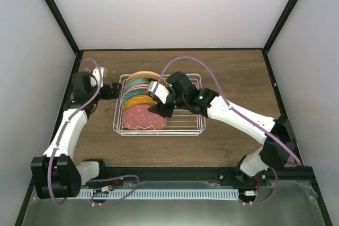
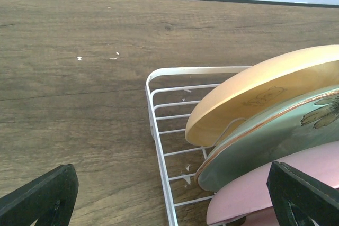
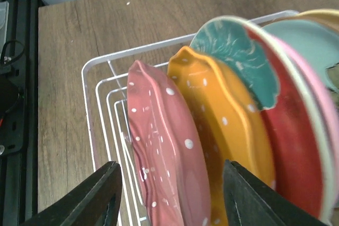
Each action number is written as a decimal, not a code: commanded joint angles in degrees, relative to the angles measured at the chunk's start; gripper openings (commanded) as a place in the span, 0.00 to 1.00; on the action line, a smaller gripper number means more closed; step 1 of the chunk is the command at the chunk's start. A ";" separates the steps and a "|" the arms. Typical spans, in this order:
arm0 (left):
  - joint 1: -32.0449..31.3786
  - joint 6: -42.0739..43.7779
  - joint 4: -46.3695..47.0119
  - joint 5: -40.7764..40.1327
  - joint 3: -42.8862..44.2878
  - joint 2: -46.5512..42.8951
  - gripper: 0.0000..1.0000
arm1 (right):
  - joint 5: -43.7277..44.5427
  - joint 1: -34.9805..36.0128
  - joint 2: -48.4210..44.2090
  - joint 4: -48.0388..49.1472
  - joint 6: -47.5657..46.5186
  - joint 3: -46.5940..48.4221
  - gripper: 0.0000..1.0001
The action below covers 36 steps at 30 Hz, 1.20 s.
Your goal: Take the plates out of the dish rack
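Leftmost, the left gripper (image 1: 114,91) hovers with its black jaws apart, just beside the left end of the dish rack (image 1: 185,126). The rack is a white wire basket on a wood-grain table (image 1: 233,70). Plates stand on edge inside it. Rightward, the right gripper (image 3: 169,199) spreads its fingers astride the scalloped dotted pink plate (image 3: 164,152). The dotted orange plate (image 3: 222,115) stands just beside.

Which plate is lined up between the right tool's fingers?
The pink white-dotted plate, the end one of the row in the rack; it sits centred in the right tool, with the orange dotted plate next behind.
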 commanded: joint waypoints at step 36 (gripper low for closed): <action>-0.11 1.68 2.86 3.97 -0.89 -1.19 1.00 | 2.88 3.33 11.88 5.21 -4.77 2.97 0.13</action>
